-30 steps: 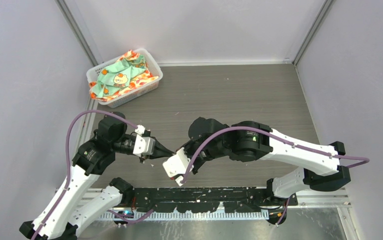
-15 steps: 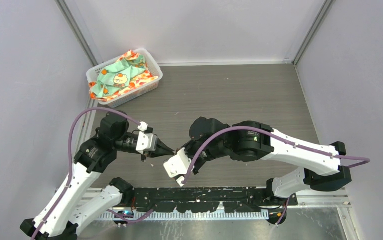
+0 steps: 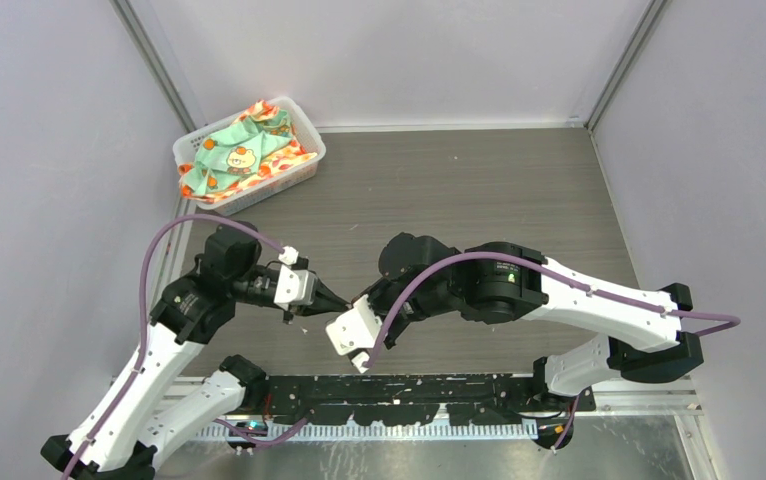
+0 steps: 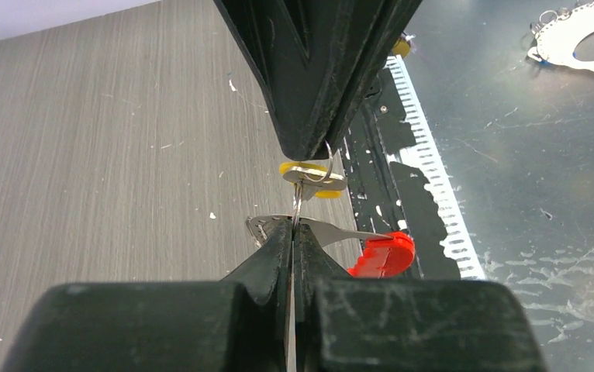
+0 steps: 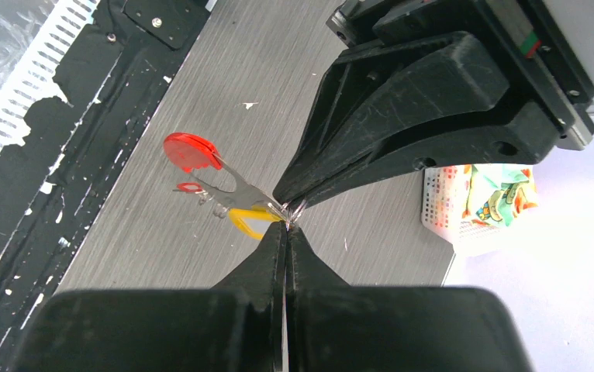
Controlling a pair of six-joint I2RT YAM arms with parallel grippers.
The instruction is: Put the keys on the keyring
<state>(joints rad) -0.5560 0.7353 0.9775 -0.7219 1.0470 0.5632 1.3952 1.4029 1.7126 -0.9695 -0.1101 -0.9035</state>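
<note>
My left gripper (image 4: 292, 225) and right gripper (image 5: 284, 225) meet tip to tip well above the table near its front edge, left gripper (image 3: 341, 300) touching right gripper (image 3: 357, 300). Both are shut on a thin silver wire keyring (image 4: 298, 200) stretched between them; the keyring (image 5: 297, 207) shows as a small loop at the tips. Both keys hang at the ring. The red-headed key (image 4: 383, 254) sticks out to the side of my left fingers; its red head (image 5: 189, 149) points away. The yellow-headed key (image 4: 309, 175) sits right under the right fingertips, yellow head (image 5: 247, 219) beside them.
A white basket (image 3: 304, 135) holding patterned cloth stands at the back left; the basket (image 5: 441, 194) also shows in the right wrist view. A black rail (image 3: 409, 400) and a perforated strip (image 4: 433, 194) run along the near edge. A white ring-shaped piece (image 4: 581, 31) lies on the metal beyond.
The left wrist has edged slightly right and up toward the right gripper. Both grippers stay shut and tip to tip.
</note>
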